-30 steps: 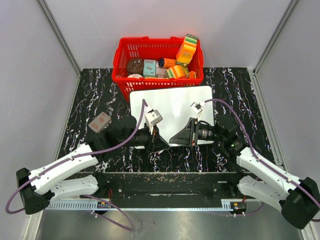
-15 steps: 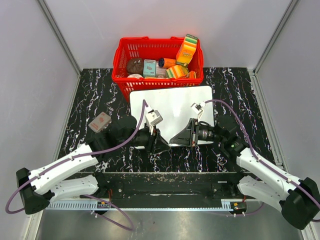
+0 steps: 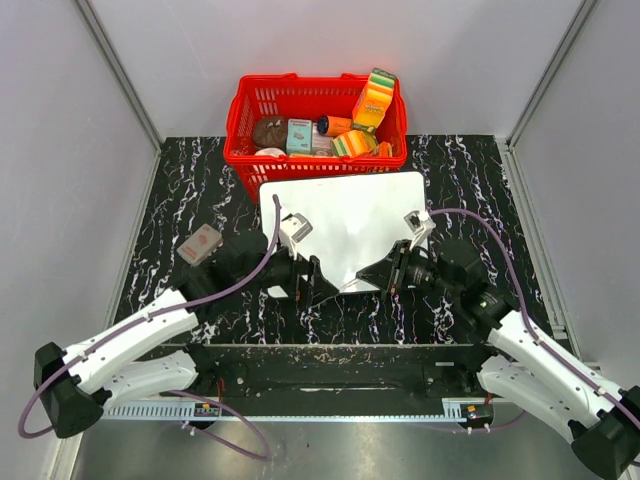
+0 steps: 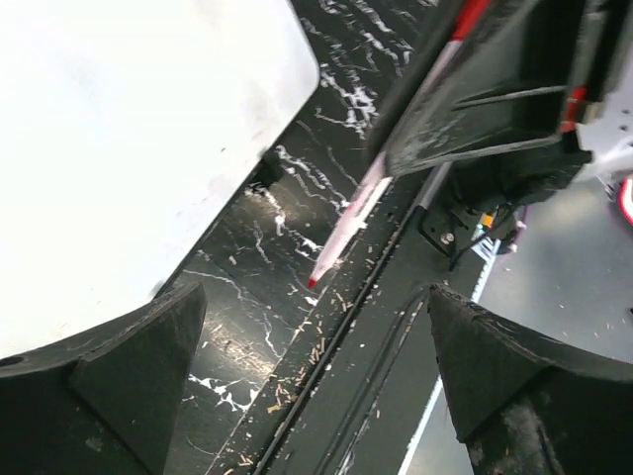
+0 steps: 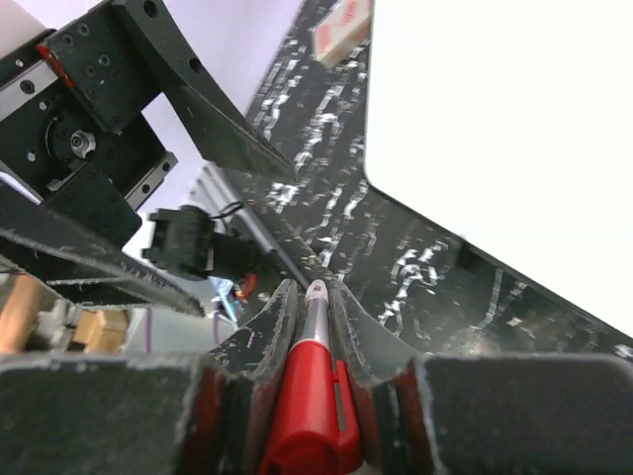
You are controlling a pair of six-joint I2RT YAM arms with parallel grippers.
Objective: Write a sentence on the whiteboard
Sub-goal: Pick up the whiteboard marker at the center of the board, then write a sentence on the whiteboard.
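Note:
The whiteboard (image 3: 350,215) lies flat in front of the red basket; its visible face is blank white, and the sentence is out of view. My right gripper (image 3: 385,277) hovers off the board's near edge, shut on a red marker (image 5: 315,396) whose uncapped tip (image 4: 313,282) points left toward my left gripper. My left gripper (image 3: 318,280) faces it from the left, open with nothing between its fingers (image 4: 129,376). In the left wrist view the marker (image 4: 351,213) juts out of the right gripper above the table's front rail. The whiteboard (image 5: 514,129) fills the right wrist view's upper right.
A red basket (image 3: 240,130) full of packets and sponges stands behind the board. A small pinkish box (image 3: 199,243) lies on the black marbled table left of the board. The metal rail (image 3: 330,355) runs along the near edge, with grey walls on three sides.
The left gripper has opened and let go of the marker, and it has moved only a little. The right gripper has closed on the marker and pulled away to the right.

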